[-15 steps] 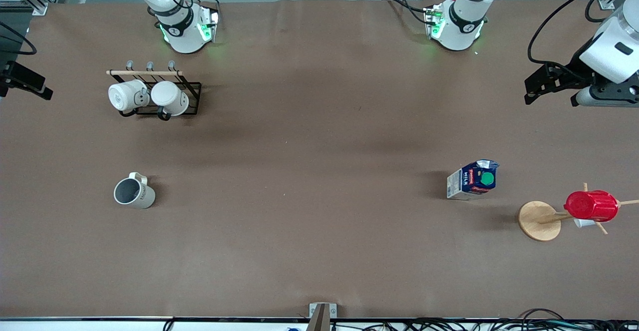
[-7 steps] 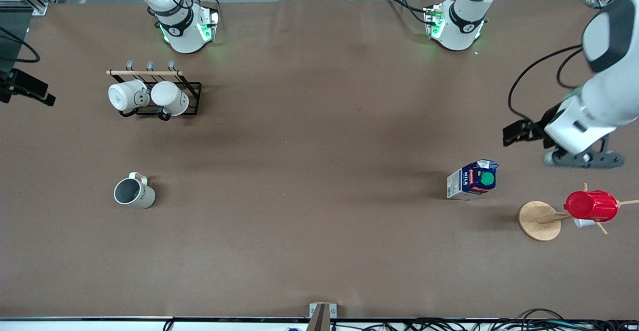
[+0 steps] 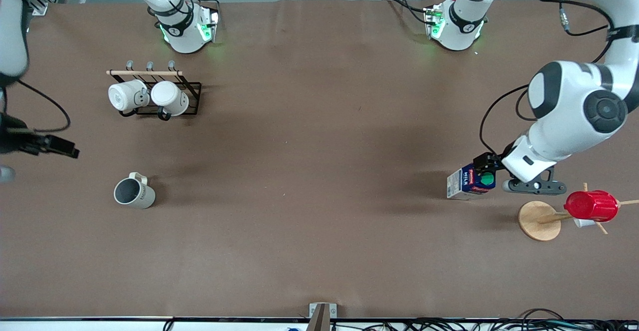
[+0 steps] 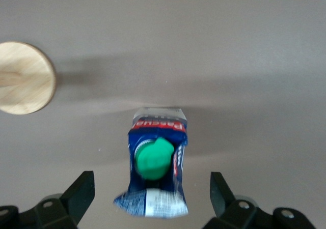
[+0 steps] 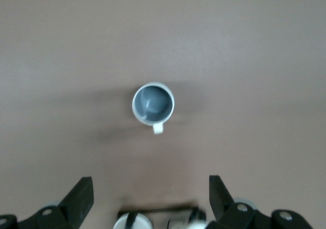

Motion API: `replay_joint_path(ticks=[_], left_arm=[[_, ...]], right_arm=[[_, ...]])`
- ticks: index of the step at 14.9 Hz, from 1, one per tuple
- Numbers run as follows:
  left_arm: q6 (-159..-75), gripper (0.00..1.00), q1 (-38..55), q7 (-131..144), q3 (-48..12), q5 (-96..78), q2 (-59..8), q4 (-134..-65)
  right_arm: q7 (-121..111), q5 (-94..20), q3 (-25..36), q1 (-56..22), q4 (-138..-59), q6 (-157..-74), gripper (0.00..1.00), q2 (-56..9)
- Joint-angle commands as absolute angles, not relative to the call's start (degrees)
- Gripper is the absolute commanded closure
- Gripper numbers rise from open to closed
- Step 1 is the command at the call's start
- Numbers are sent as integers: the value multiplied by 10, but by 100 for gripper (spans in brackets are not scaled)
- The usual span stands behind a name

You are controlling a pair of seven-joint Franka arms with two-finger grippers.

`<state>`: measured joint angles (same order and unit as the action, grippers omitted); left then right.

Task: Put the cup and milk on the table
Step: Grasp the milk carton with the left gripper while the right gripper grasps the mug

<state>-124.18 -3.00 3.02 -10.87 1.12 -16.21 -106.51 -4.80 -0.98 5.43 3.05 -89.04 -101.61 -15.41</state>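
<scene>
The milk, a blue and white carton with a green cap, stands upright on the brown table toward the left arm's end. My left gripper is open just above it. In the left wrist view the milk sits between the spread fingers of the left gripper. The cup, cream-white with a grey inside, stands upright toward the right arm's end. My right gripper is open and empty, high over the table's end. The right wrist view shows the cup well apart from the right gripper.
A black wire rack holds two brighter white mugs near the right arm's base. A wooden stand with a round base carries a red ribbed cup, close beside the milk and nearer the front camera.
The left arm has swung in from the table's end and come down over the milk. The right gripper has moved in toward the cup. The cup and milk have not moved.
</scene>
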Motion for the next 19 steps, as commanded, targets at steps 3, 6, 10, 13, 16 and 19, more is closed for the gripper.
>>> replay_joint_path(ticks=[3, 6, 10, 13, 16, 19], left_arm=[[-1279, 14, -29, 30, -110, 22, -191, -1074], [-1278, 43, -30, 32, -110, 22, -197, -1078], [-1267, 67, -30, 28, -110, 22, -189, -1075], [-1217, 66, -29, 28, -112, 22, -160, -1057], [-1149, 65, -29, 24, -122, 22, -130, -1026], [-1080, 65, -29, 24, -132, 21, -118, -984]], right_arm=[[-122, -13, 49, 57, -961, -1177, 0, -223], [-159, -13, 50, 58, -1024, -1293, 0, -244], [-166, -12, 50, 54, -1084, -1386, 0, -252], [-171, -12, 49, 54, -1104, -1446, 0, -271], [-169, -12, 49, 51, -1104, -1476, 6, -290], [-160, -13, 48, 49, -1105, -1469, 49, -290]])
